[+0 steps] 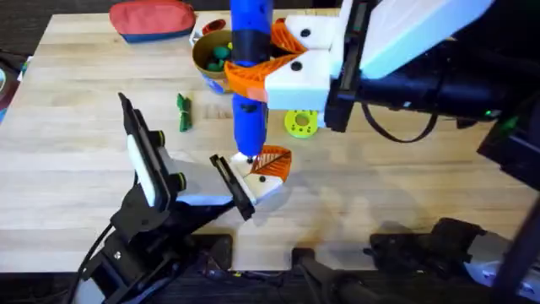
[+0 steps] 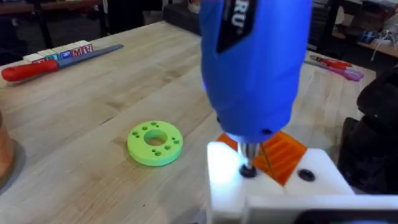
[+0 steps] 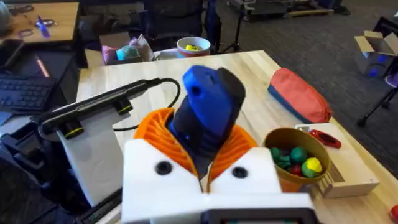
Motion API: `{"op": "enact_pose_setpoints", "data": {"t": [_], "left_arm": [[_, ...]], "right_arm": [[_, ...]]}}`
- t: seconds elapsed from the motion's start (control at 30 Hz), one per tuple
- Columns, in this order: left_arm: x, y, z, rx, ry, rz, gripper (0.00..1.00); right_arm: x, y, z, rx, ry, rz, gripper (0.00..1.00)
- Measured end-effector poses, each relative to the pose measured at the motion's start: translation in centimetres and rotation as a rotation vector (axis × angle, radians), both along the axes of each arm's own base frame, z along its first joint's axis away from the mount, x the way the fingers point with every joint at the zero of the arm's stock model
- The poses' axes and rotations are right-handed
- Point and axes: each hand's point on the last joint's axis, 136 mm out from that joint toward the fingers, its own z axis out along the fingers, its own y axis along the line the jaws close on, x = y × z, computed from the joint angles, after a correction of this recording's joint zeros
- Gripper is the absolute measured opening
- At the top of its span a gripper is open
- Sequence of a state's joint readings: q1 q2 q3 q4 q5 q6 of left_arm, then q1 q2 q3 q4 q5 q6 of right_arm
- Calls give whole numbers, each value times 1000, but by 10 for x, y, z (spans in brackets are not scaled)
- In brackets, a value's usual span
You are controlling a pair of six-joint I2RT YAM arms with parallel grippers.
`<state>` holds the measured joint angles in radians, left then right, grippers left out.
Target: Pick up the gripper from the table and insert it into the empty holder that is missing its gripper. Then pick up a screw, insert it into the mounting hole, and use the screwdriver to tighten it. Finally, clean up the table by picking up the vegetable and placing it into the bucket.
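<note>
Right gripper clamped on upright blue screwdriver, bit on white holder beside orange gripper, left gripper grip unclear, green vegetable far left

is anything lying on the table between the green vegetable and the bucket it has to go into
Nothing visible does. The vegetable lies on bare wood, and the stretch of table from it up to the bucket has nothing on it.

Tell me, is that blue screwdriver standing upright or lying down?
Upright: the blue screwdriver stands vertically in the right gripper, bit down on the white holder.
</note>
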<state>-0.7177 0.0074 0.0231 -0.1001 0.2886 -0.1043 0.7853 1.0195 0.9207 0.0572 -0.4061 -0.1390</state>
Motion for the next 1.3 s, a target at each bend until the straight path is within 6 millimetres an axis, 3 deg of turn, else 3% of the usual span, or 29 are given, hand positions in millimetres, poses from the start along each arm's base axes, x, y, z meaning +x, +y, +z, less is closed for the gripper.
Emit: {"op": "enact_pose_setpoints", "data": {"t": [0.57, 0.67, 0.7, 0.77, 0.87, 0.9, 1.0, 1.13, 1.3], "left_arm": [[-1, -1, 0, 0, 1, -4, 5], [-1, -1, 0, 0, 0, -4, 5], [-1, -1, 0, 0, 1, -3, 5], [-1, -1, 0, 0, 0, -4, 5], [-1, -1, 0, 0, 1, -4, 5], [-1, -1, 0, 0, 1, -4, 5], [-1, -1, 0, 0, 0, -4, 5], [-1, -1, 0, 0, 0, -4, 5], [-1, -1, 0, 0, 0, -4, 5]], "right_arm": [[2, 2, -4, -9, 9, -2, 7], [3, 3, 6, 26, -26, -1, 7], [6, -1, 29, 95, -96, -13, 7], [10, -9, 42, 127, -131, -41, 7], [23, -25, 47, 126, -155, -112, 7], [50, -41, 28, 28, -186, -217, 7], [91, -61, -4, -147, -254, -356, 7], [153, -101, -53, -460, -364, -552, 7], [204, -158, -119, -875, -414, -673, 7]]}}
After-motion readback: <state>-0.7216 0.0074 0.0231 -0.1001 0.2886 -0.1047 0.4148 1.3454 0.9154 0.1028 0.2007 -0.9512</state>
